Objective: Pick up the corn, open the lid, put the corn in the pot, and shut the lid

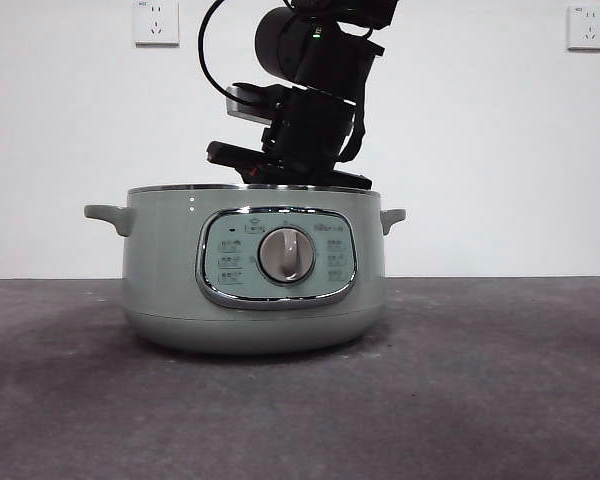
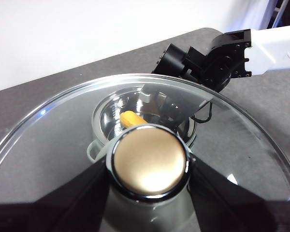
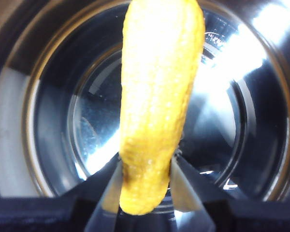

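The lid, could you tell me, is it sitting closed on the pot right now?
No: the left gripper holds the lid by its knob, off to the side of the open pot.

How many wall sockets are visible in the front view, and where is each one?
2. One wall socket is at the upper left of the wall, the other wall socket at the upper right, both above the pot. The arm might hide others.

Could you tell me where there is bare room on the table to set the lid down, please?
Bare table lies in front of the pot and to both its sides. Above the pot it is crowded: the right claw holds the corn inside, and the left claw holds the lid up off to the side.
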Robot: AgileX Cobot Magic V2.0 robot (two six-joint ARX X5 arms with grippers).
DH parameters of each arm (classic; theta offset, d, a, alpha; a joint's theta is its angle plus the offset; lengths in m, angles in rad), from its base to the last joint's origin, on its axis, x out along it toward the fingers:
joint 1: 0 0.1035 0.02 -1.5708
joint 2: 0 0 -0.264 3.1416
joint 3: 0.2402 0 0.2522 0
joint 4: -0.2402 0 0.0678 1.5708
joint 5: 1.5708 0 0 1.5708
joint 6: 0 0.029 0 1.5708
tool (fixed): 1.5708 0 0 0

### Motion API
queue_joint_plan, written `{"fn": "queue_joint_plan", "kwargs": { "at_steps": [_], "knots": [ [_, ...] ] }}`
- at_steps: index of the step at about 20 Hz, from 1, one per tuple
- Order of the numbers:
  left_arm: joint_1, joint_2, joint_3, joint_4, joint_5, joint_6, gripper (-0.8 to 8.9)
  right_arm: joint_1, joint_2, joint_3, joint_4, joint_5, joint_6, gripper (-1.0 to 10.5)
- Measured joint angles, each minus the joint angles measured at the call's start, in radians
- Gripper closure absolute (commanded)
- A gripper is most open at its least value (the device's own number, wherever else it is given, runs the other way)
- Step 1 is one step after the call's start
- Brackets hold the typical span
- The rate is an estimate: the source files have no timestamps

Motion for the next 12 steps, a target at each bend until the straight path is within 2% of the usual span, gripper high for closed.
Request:
{"fn": "queue_joint_plan", "kwargs": {
  "at_steps": [2,3,8,12],
  "knots": [
    [0.0,0.0,0.0,0.0,0.005,0.0,8.21,0.0,0.0,0.0,-0.001,0.001,0.0,4.9],
    [0.0,0.0,0.0,0.0,0.005,0.0,8.21,0.001,0.0,0.0,-0.015,0.002,0.0,4.6],
    [0.0,0.0,0.0,0.0,0.005,0.0,8.21,0.007,-0.036,0.087,-0.058,0.015,-0.004,4.7],
    [0.0,0.016,0.0,0.012,0.005,0.002,8.21,0.005,-0.194,0.261,-0.18,0.091,-0.003,4.7]
  ]
}}
